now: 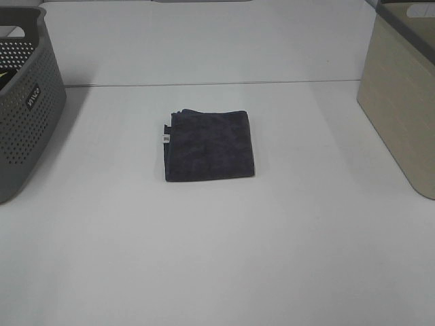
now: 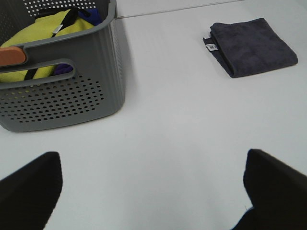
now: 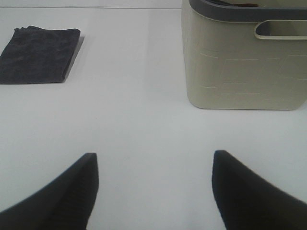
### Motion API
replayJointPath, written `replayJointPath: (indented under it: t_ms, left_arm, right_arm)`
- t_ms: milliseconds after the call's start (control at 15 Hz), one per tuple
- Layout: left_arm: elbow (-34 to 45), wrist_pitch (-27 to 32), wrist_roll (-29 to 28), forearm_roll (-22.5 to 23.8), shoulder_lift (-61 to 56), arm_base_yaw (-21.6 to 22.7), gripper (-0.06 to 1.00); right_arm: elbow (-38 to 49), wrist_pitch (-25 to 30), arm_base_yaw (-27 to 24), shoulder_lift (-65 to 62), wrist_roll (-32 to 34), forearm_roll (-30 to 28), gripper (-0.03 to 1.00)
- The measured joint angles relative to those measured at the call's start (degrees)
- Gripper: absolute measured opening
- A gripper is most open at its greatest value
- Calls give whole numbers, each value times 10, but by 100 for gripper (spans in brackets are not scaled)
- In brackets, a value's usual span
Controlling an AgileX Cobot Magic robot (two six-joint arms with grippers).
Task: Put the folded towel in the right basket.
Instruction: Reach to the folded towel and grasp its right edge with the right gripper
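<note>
1. Exterior high view: the folded towel [image 1: 209, 146] lies flat on the white table [image 1: 204, 265], near its middle, between the grey basket [image 1: 27, 109] on the left and the beige right basket [image 1: 401, 102]. It is well apart from both baskets.
2. Same view: the towel is dark and nearly square, so no long axis can be told. Its edges run roughly square to the seam line across the table. A small white label [image 1: 165, 138] sticks out of the edge that faces the grey basket, and the loose layers show along that edge.
3. Left wrist view: the left gripper [image 2: 153, 201] has its two dark fingers [image 2: 29, 191] spread wide with only bare table between them. The towel [image 2: 252, 45] lies well beyond them, farther across the table, on the side away from the grey basket [image 2: 72, 96]. That basket holds a yellow cloth [image 2: 43, 33]. The label edge and stacked layers of the towel face the basket.
4. Right wrist view: the right gripper [image 3: 156, 191] is also spread, with nothing between its fingers [image 3: 254, 191]. The towel [image 3: 41, 55] lies well ahead of it and off toward the side away from the right basket [image 3: 240, 62]. A smooth edge faces that basket.
</note>
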Motion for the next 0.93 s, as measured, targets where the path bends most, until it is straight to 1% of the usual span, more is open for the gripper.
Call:
replayJointPath:
  t_ms: [933]
  left_arm:
    - [0,0,0,0,0,0,98]
  right_arm:
    - [0,0,0,0,0,0,65]
